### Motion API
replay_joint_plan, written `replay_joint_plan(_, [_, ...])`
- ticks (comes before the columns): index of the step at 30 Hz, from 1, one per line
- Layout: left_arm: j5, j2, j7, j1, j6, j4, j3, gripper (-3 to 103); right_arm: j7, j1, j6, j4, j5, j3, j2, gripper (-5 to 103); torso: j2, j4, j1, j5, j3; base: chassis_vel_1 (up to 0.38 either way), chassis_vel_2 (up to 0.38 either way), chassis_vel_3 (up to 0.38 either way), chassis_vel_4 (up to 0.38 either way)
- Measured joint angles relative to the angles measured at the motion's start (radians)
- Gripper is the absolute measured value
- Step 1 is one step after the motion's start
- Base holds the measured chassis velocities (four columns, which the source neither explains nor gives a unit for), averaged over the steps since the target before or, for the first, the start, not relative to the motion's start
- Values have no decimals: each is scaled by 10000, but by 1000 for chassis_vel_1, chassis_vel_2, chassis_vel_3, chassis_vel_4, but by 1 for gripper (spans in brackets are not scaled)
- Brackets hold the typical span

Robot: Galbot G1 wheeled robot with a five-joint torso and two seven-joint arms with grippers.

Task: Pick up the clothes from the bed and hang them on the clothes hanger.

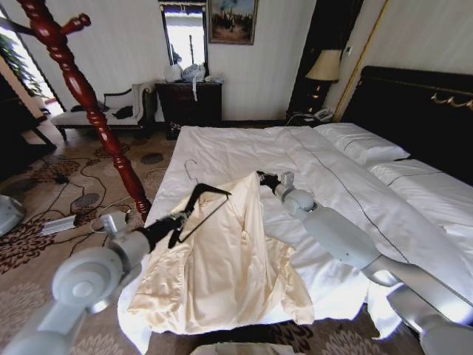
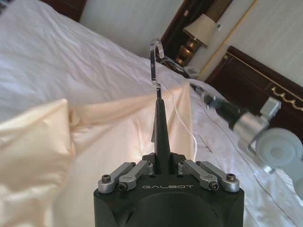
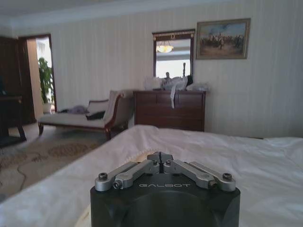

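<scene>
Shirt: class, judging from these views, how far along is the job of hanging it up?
Done: nothing is hung yet; the shirt lies partly on the bed. In hand: the left claw grips a black hanger at the collar, and the shut right claw is at the collar's other side. Left: carrying it to the coat stand.

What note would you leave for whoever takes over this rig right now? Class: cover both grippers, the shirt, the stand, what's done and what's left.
Left gripper: gripping the black hanger, held over the bed's near edge.
Right gripper: shut, at the shirt's top edge; it pinches the fabric.
Shirt: partly spread on the bed, hanger at its neck.
Coat stand: beside the bed on the robot's left, pegs bare.
Done: hanger gripped.
Left: lift the shirt and hang it on the stand.
</scene>
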Motion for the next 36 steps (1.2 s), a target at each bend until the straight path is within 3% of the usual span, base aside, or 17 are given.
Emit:
replay_joint_plan(13, [266, -799, 655, -949, -88, 707, 1308, 16, 139, 229, 796, 2556, 1430, 297, -240, 0, 0, -2, 0, 0, 0, 0, 0, 0, 0])
replay_joint_plan(25, [1000, -1238, 1587, -1675, -312, 1430, 1833, 16, 776, 375, 1293, 3771, 1919, 408, -252, 0, 0, 1, 0, -1, 1, 0, 0, 0, 0])
replay_joint_plan(33, [1008, -1282, 1859, -2556, -603, 2130, 1720, 16, 1229, -284, 1141, 5342, 2617, 946, -850, 0, 0, -3, 1, 0, 1, 0, 0, 0, 0])
replay_joint_plan(36, [962, -1285, 1964, -3029, -668, 2329, 1720, 16, 1349, -861, 1085, 6458, 3055, 1187, -1377, 0, 0, -1, 0, -1, 1, 0, 0, 0, 0])
